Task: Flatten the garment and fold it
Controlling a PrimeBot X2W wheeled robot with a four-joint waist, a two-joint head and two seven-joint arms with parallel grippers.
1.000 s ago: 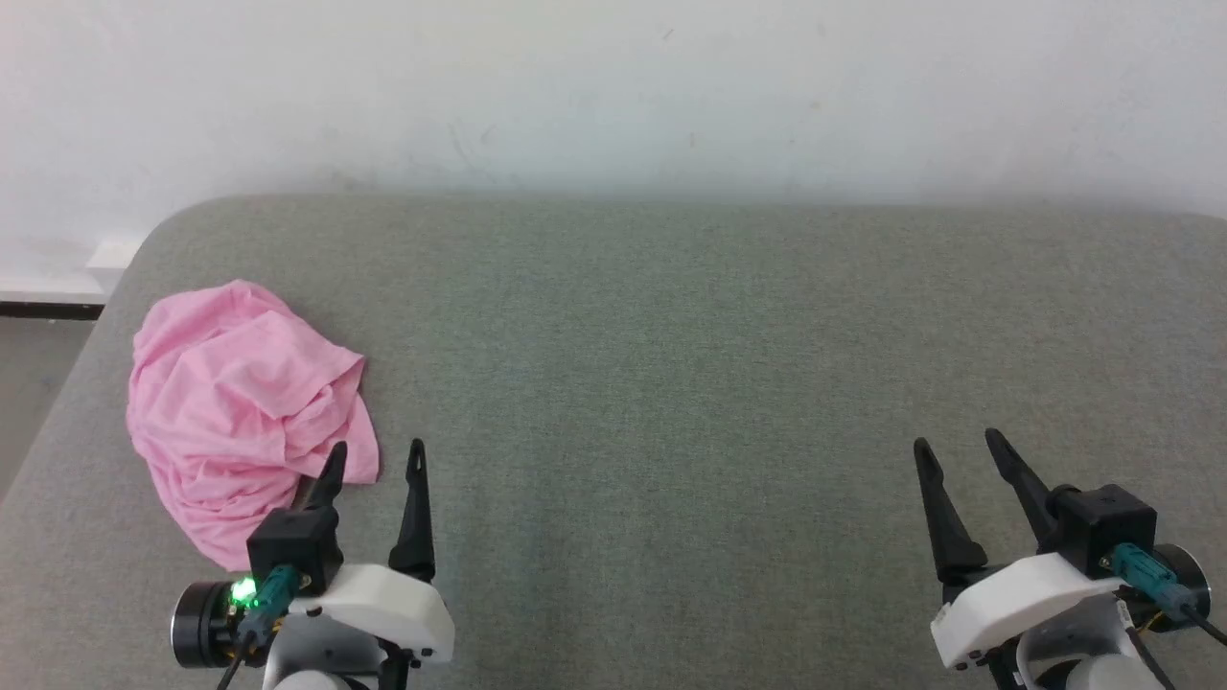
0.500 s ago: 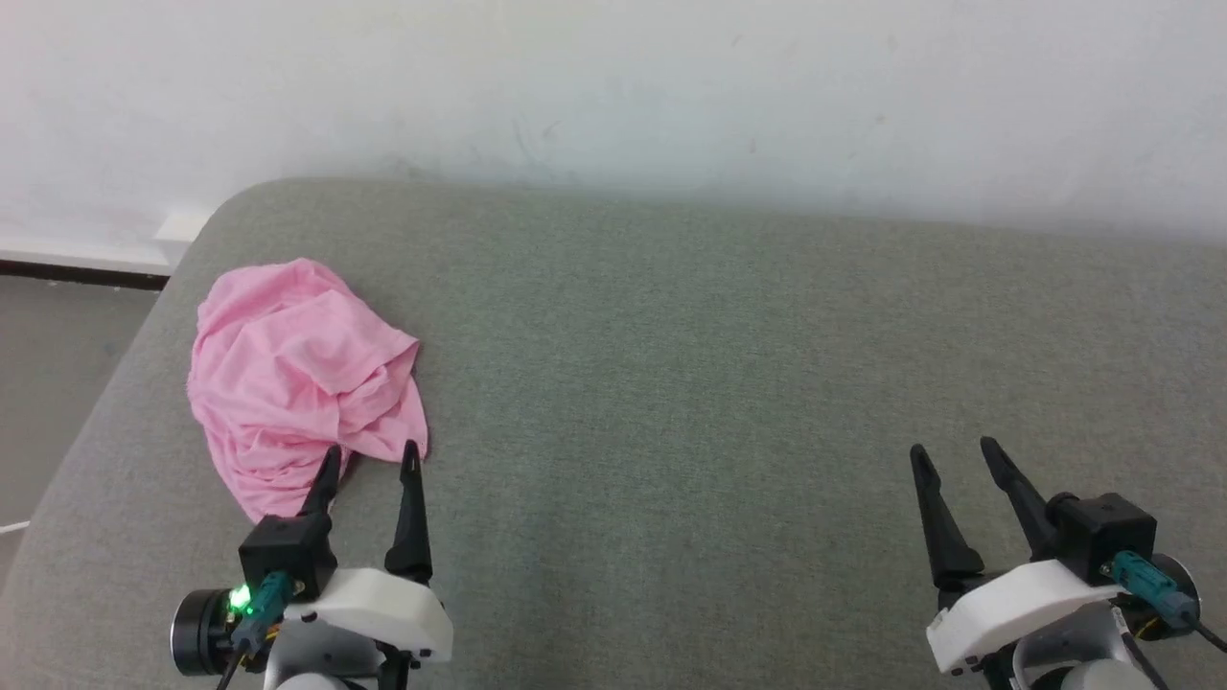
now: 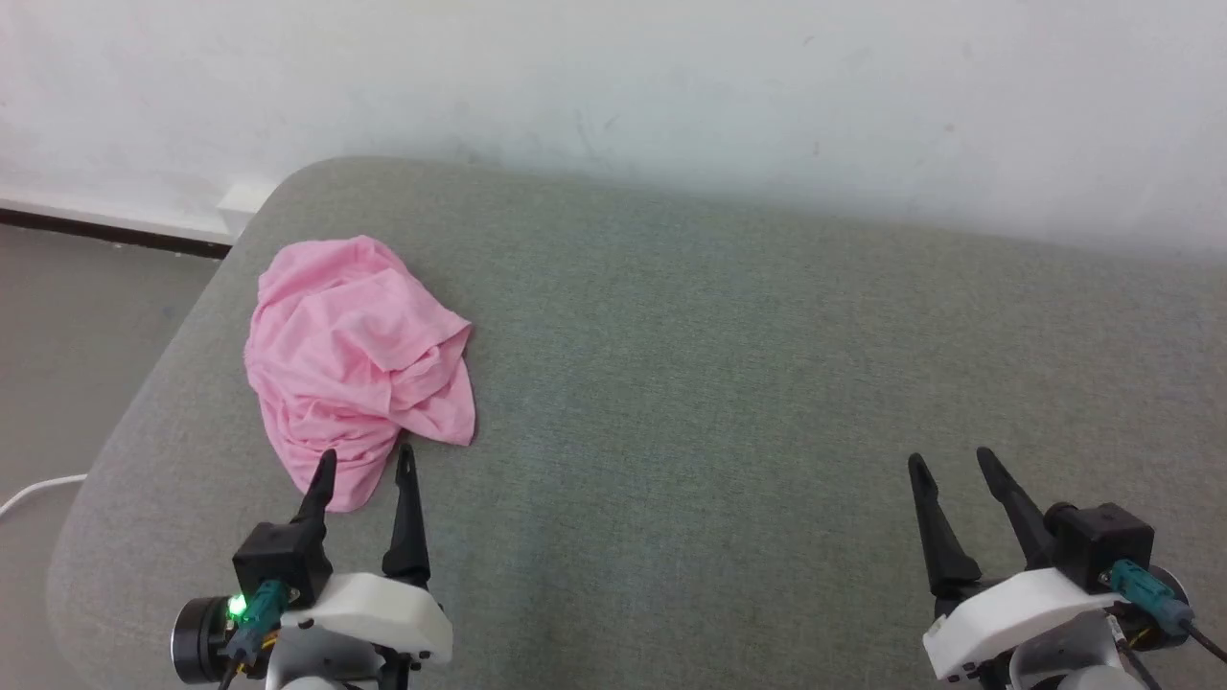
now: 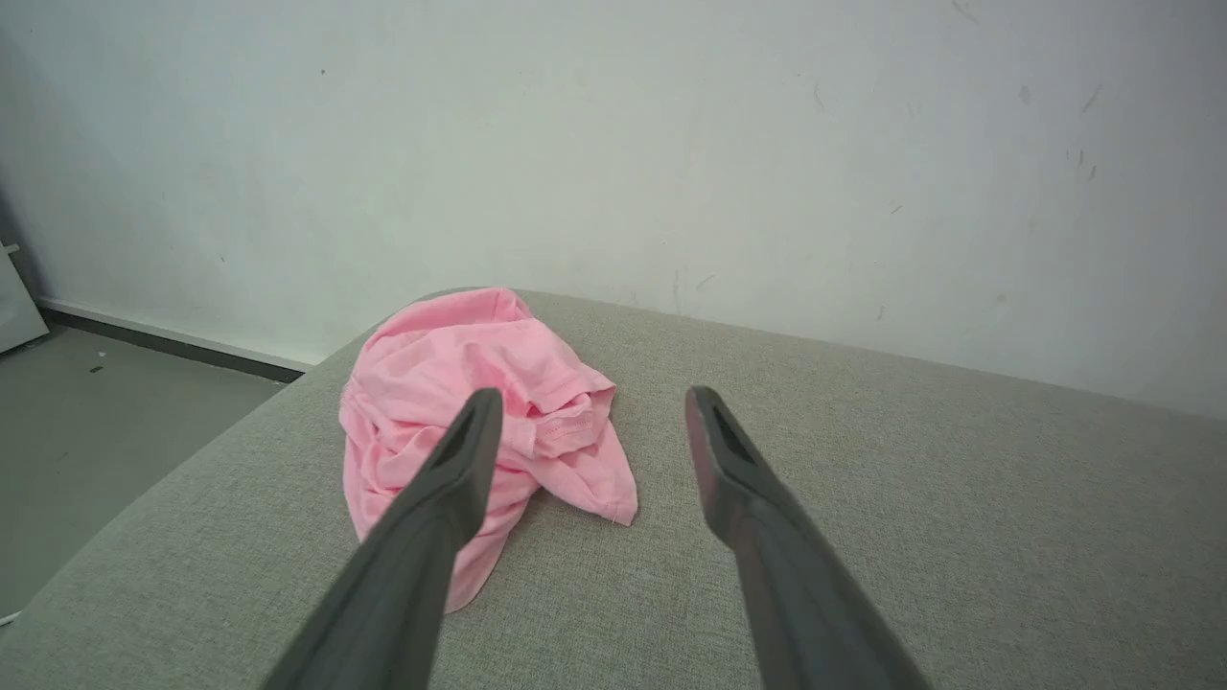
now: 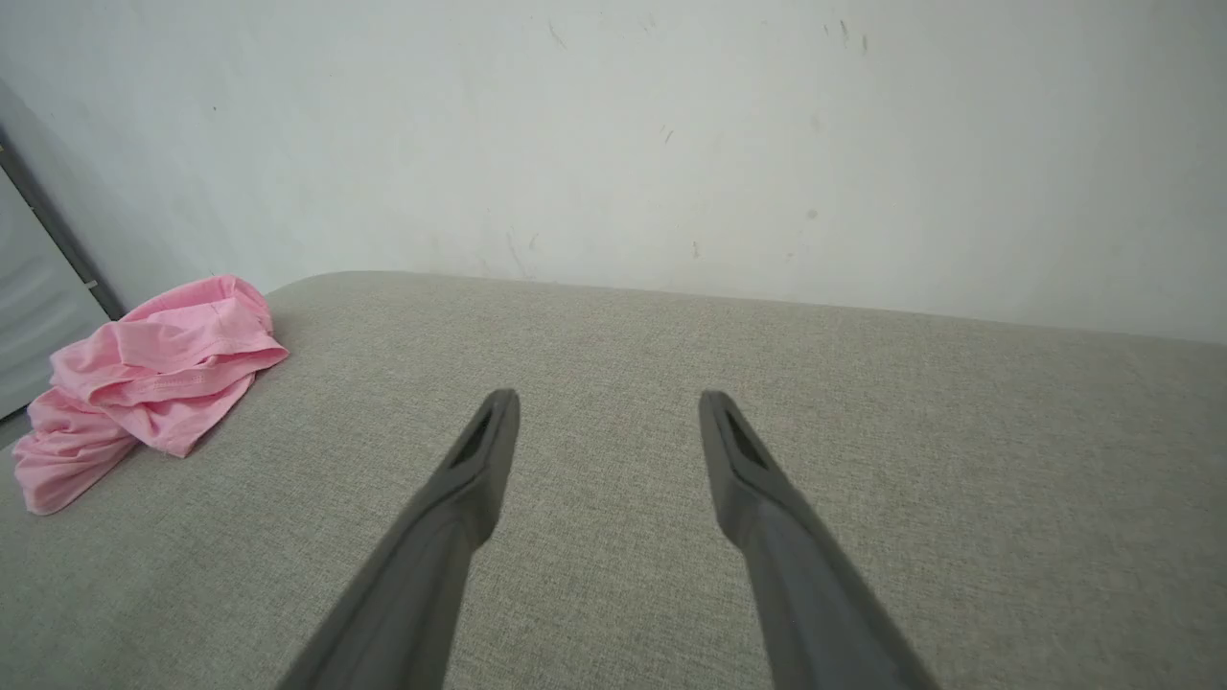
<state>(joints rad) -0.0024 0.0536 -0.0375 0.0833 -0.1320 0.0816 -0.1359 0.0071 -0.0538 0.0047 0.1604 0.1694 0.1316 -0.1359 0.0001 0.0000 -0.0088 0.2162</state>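
At the far left there is floor (image 3: 86, 335), with a pale cable (image 3: 38, 489) lying on it beside the tabletop's (image 3: 719, 383) rounded corner. The garment (image 3: 359, 369) sits crumpled in a heap near that left corner. Its long axis runs away from the robot, and its near tip is just ahead of the left end effector (image 3: 366, 452). That end effector is released, fingers spread and holding nothing, and it points straight at the heap. From its wrist camera the cloth lies ahead and slightly left of the gap.

Bare grey tabletop stretches to the right, and nothing stands in the way. The right end effector (image 3: 951, 456) is also spread and empty, well apart from the garment. I'd judge that the left arm is clearly nearer for the first grab.
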